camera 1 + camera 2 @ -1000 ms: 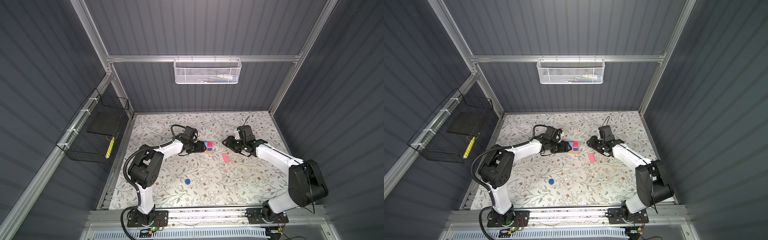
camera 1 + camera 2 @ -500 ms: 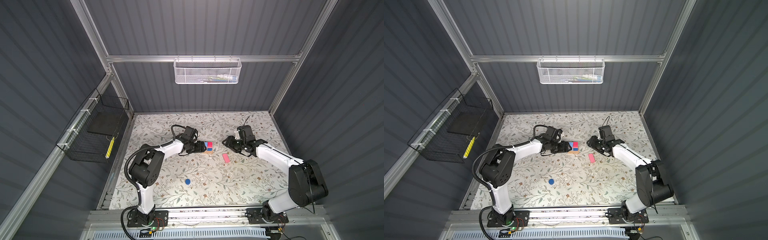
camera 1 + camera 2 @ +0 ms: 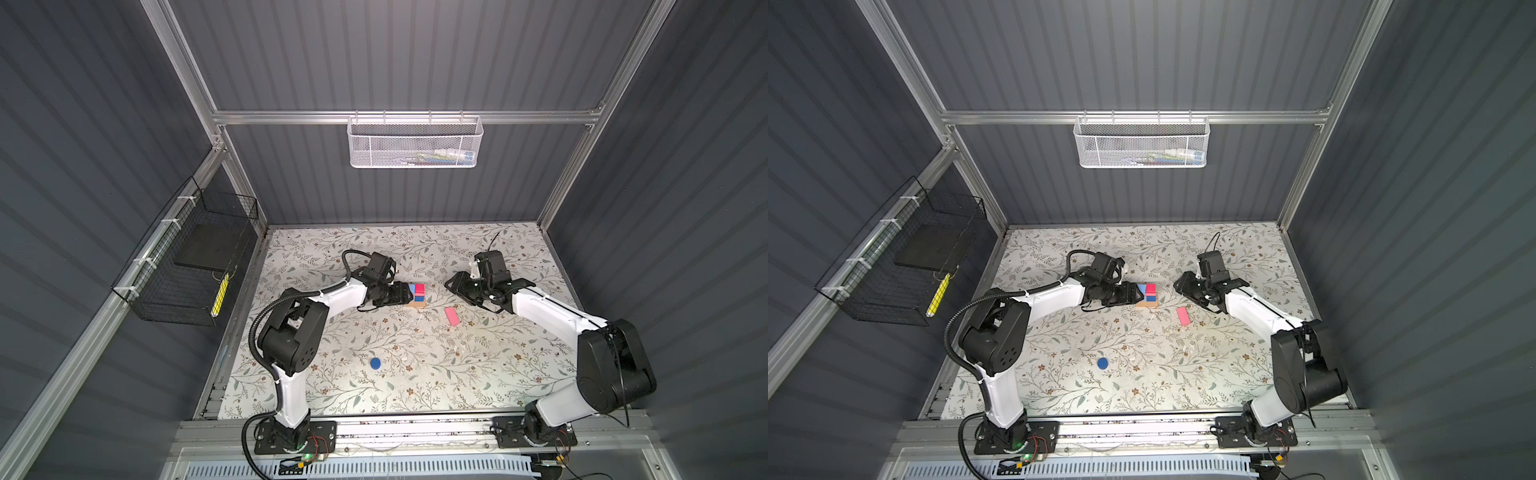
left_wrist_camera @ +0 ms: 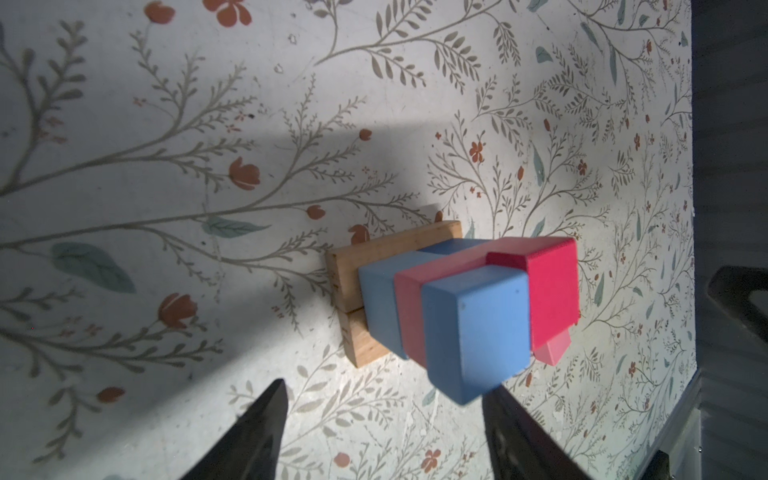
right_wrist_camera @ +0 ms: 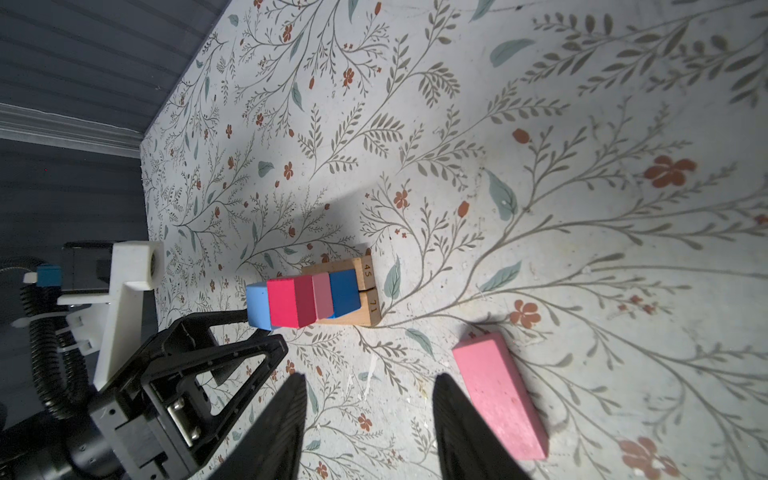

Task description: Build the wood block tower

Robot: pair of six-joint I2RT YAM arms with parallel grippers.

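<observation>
- The tower (image 3: 417, 294) stands mid-table, with the left gripper (image 4: 384, 388) just beside it, fingers apart, one perhaps touching the top light-blue cube (image 4: 478, 328).
- The right gripper (image 5: 368, 399) holds nothing, its fingers apart, near the loose pink oblong (image 5: 498, 395).

Left of tower (image 3: 417, 294): shut off, the left fingers (image 4: 257, 432) spread right against it.
Right of tower: bare surface (image 3: 478, 374) through to the right fingers (image 5: 461, 424).
Right-front of tower: pink oblong (image 3: 452, 316) lies flat in the way.
Front half: wide open, only a blue disc (image 3: 375, 363) left of middle.
</observation>
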